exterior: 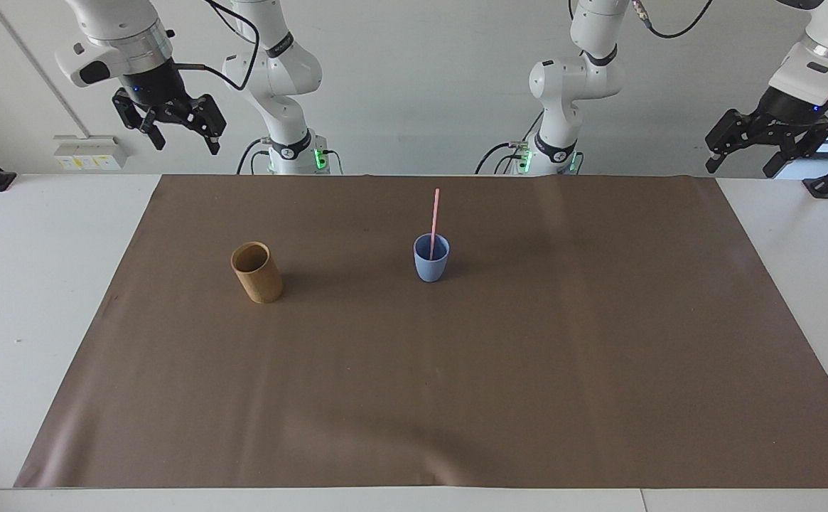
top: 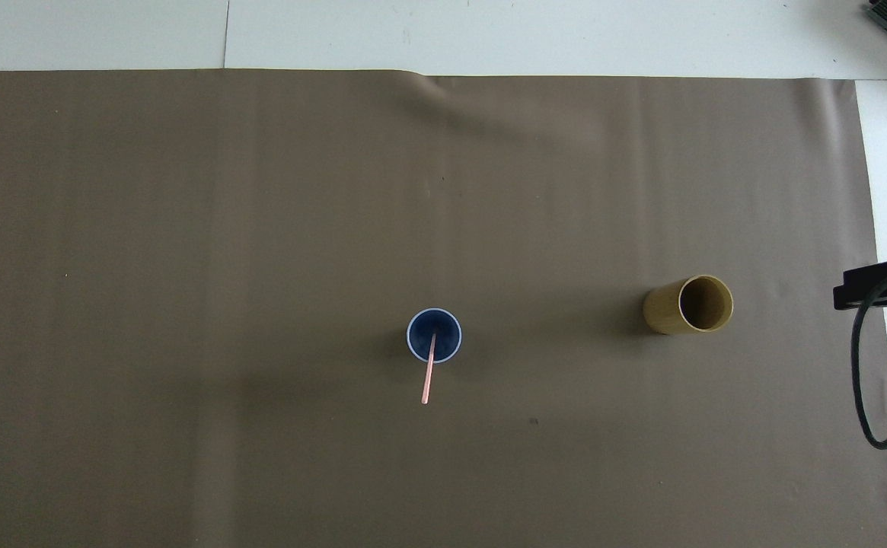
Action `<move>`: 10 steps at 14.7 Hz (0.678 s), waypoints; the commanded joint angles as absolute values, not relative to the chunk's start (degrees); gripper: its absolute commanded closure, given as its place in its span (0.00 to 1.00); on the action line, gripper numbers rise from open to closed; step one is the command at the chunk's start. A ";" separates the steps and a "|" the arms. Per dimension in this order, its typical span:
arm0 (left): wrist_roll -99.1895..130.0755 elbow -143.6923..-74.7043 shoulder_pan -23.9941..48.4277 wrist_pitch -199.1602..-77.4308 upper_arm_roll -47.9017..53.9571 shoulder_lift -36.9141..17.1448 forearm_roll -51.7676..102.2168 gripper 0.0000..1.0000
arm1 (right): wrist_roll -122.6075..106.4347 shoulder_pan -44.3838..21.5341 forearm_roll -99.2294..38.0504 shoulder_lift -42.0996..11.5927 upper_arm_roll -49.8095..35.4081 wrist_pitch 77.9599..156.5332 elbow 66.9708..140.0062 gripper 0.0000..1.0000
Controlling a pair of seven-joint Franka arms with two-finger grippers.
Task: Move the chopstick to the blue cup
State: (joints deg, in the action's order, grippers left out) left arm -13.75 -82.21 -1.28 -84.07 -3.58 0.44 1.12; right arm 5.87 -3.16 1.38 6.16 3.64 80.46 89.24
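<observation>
**Brown mat, two cups and a chopstick, with both arms raised at the table's ends**

Brown paper mat (exterior: 428,370) covers most of the white table (exterior: 37,284). Reading the facing view from one side to the other, the first item is the right gripper (exterior: 180,128), raised high over the white table surface at the right arm's end, close to the robots' edge; its fingers (exterior: 155,135) stand apart and hold nothing. Next comes the tan cup (exterior: 257,273), a tall wooden-looking cylinder standing on the mat toward the right arm's end, its mouth open and nothing visible inside. Near the middle of the mat stands the blue cup (exterior: 431,259), upright and well apart from the tan cup, at about the same distance from the robots. The chopstick (exterior: 434,217), a thin pale pink stick, rests inside the blue cup with its lower end in the cup's bottom; its upper part rises well above the rim and leans toward the robots. No gripper touches it. Last is the left gripper (exterior: 740,160), raised over the white table at the left arm's end, its fingers (exterior: 713,162) likewise spread and empty. Both arms wait clear of the mat. In the overhead view a black cable (top: 866,365) and a dark bracket (top: 877,283) show at the edge on the right arm's end.
</observation>
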 commanded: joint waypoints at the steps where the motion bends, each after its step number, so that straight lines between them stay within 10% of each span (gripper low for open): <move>1: -14.15 -81.12 -1.32 -82.79 -3.51 0.26 0.26 0.00 | 4.75 -2.81 1.32 6.15 3.43 79.45 89.21 0.00; 10: -14.15 -81.12 -1.32 -82.79 -3.43 0.26 0.26 0.00 | 4.66 -2.72 2.81 6.24 3.52 80.60 89.82 0.00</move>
State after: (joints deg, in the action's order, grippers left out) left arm -13.75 -82.21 -1.28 -84.07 -3.58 0.44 1.12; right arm 5.87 -3.17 1.54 6.16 3.72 80.12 89.42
